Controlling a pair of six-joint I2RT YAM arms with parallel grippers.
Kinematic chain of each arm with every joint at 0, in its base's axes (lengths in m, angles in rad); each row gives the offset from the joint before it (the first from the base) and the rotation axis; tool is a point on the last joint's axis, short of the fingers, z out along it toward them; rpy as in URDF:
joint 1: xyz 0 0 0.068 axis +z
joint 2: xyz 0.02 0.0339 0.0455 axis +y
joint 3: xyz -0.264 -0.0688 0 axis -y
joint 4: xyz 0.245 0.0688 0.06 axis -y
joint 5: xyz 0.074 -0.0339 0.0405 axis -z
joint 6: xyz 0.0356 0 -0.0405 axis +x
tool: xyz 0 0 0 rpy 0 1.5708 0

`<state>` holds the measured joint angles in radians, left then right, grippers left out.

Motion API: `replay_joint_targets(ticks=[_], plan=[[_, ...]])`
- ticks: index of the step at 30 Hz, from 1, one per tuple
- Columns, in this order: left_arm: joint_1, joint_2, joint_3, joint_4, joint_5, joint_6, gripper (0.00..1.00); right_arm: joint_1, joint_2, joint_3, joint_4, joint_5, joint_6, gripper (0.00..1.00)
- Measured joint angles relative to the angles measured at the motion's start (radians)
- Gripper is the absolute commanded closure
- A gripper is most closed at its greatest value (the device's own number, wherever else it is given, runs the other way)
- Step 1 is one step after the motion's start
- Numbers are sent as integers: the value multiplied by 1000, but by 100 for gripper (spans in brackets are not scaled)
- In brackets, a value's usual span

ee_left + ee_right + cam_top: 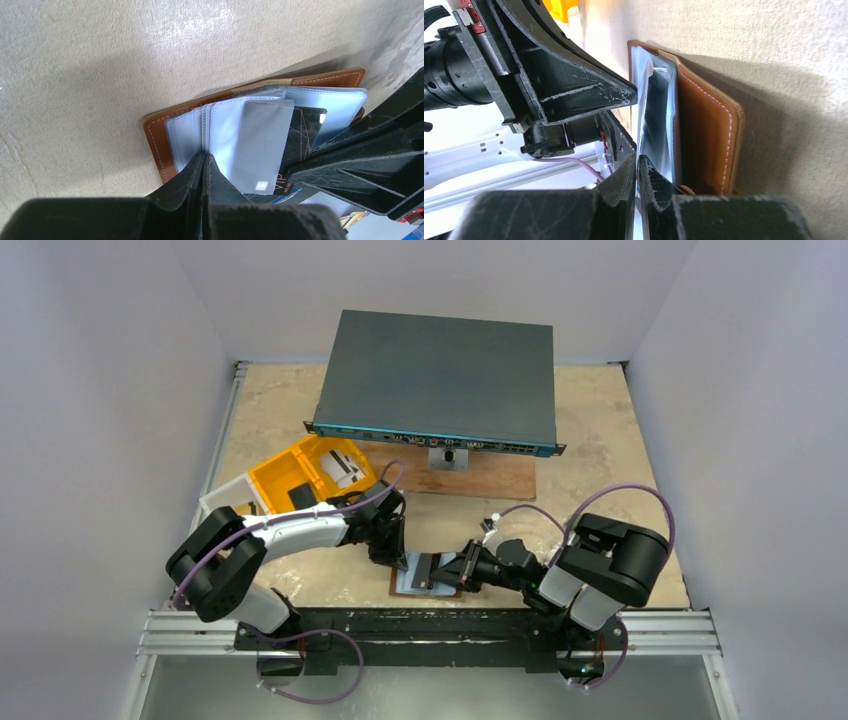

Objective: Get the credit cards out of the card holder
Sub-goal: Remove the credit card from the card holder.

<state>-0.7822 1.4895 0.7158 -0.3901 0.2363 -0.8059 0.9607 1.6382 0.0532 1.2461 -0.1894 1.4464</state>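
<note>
The brown leather card holder (pixel 400 585) lies open near the table's front edge, pale clear pockets up; it also shows in the left wrist view (pixel 152 140) and in the right wrist view (pixel 704 135). A black credit card (pixel 262 145) marked VIP sticks partway out of a pocket. My left gripper (pixel 390 558) is shut, its tips (pixel 205 156) pressing on the pockets' spine. My right gripper (pixel 447 570) is shut on a thin card edge (pixel 638 159), seemingly the black card's.
A yellow tray (pixel 272 475) holding a few cards stands at the left, with a white box (pixel 222 502) beside it. A dark network switch (pixel 440 380) rests on a wooden board (pixel 490 478) at the back. The table's front rail (pixel 430 632) is just in front of the card holder.
</note>
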Motion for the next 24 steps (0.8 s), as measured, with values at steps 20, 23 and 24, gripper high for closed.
replay_joint_targets(ticks=[20, 23, 24], plan=[[0, -5, -3, 3, -5, -5, 100, 0, 2, 82, -149, 14, -58, 88], [0, -7, -7, 7, -5, -6, 100, 0, -6, 56, -130, 16, -51, 88], [0, -7, -7, 8, -5, -6, 100, 0, -17, 47, -131, 18, -49, 88]])
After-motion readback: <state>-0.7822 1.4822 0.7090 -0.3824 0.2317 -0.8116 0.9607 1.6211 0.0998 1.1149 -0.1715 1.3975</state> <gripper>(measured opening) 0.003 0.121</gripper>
